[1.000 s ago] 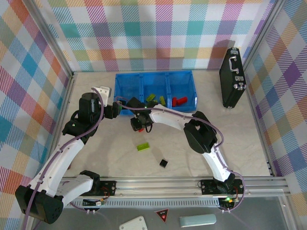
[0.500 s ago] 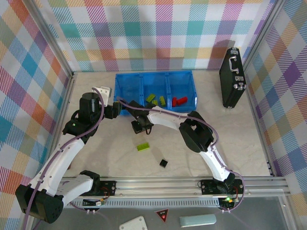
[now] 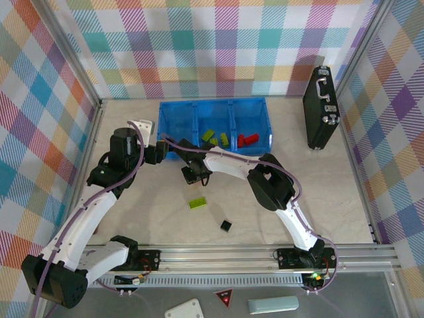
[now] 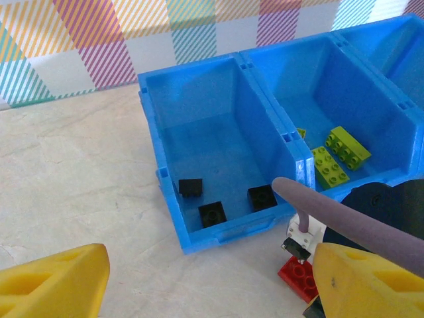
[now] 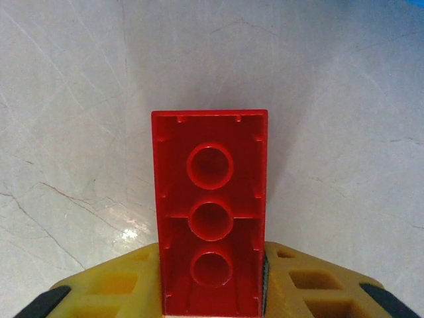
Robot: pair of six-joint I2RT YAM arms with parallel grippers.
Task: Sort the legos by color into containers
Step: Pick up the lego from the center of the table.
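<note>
Right tool [image 3: 191, 175] has lowered and clamped the red brick [image 5: 211, 212], long axis along its fingers; your red compartment [image 3: 257, 120] lies far-right. Left tool [image 3: 156, 154] gapes.

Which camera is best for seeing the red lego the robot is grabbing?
The right wrist view: the red lego sits big and central, hollow underside showing, between the yellow jaws. The left wrist view catches only a studded corner near the blue tray. In the top view it is tiny, tucked under the right arm.

blue tray [image 3: 176, 120], red brick [image 5: 210, 212], lime bricks [image 4: 349, 147], blk bricks [image 4: 212, 214], plaid walls [image 3: 212, 40]
</note>
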